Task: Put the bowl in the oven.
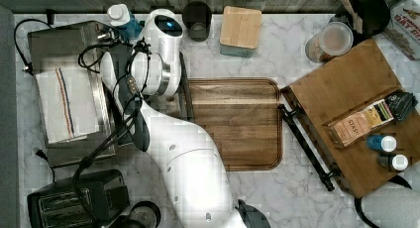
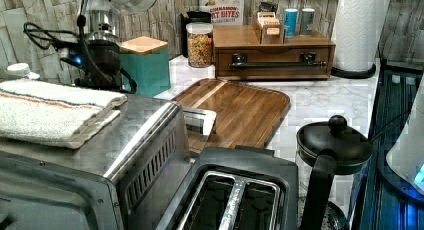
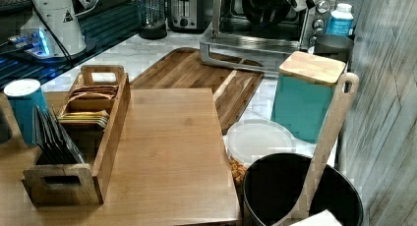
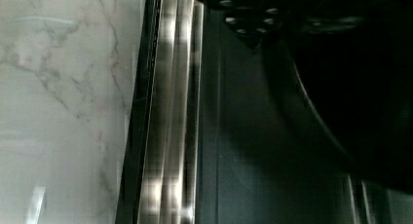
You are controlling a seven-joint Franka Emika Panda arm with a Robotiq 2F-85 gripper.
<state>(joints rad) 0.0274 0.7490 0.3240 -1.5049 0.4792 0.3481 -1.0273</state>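
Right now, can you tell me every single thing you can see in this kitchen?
oven: one, steel, door dropped open, far end in the right view
bowl: one, black, inside the oven mouth
folded towel: one, white with stripes, on top of the oven
slot toaster: one, black, beside the oven
wooden tray: one, brown, middle of the counter
teal canister: one, wooden lid, by the wall
cereal jar: one, clear
wooden drawer box: one, brown
paper towel roll: one, white
French press: one, black lid
black pot: one, holds a wooden utensil
robot arm: one, white, reaching toward the oven
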